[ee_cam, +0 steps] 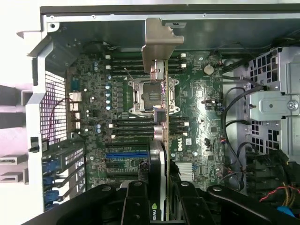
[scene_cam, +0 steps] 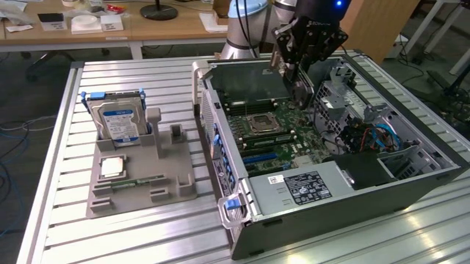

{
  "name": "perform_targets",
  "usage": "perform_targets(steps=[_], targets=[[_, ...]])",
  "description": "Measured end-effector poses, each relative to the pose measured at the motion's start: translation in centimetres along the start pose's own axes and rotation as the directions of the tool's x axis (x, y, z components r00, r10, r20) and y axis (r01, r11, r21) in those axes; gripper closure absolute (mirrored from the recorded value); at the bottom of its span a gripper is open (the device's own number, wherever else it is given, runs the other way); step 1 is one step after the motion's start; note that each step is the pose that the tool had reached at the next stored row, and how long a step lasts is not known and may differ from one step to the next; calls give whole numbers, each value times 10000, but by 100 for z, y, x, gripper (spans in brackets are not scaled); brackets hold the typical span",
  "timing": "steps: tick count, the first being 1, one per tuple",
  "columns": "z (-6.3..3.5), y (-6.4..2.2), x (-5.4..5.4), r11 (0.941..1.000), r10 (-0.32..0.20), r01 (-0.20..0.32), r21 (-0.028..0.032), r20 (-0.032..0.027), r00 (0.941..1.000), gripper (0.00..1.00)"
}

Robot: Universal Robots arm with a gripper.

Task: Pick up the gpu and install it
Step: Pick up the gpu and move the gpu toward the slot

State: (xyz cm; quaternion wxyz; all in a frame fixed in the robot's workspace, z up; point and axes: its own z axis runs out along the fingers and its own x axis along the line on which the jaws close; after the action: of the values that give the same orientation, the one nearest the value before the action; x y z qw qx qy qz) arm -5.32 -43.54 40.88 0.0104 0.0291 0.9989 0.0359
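Gripper in the upper middle of the exterior view hangs over the open computer case, which lies on its side on the slatted metal table. Its jaws are closed narrowly on the gpu – in the wrist view the thin black card is seen edge-on, pinched between the two black fingers, with its silver bracket at the far end from the grip. From that camera the card runs across the motherboard, passing over the edge of the cpu socket and the rows of memory slots; whether its lower edge touches the board cannot be told. At the exterior view's left, right beside the case, a grey holder tray carries a silver hard drive with a blue-white label standing upright – and a slim green memory stick lying flat nearer the front
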Motion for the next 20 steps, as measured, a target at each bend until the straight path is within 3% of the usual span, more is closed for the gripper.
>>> perform_targets(steps=[20], targets=[[7,13,-226,10000,1,-1,1,0,10000,73]])
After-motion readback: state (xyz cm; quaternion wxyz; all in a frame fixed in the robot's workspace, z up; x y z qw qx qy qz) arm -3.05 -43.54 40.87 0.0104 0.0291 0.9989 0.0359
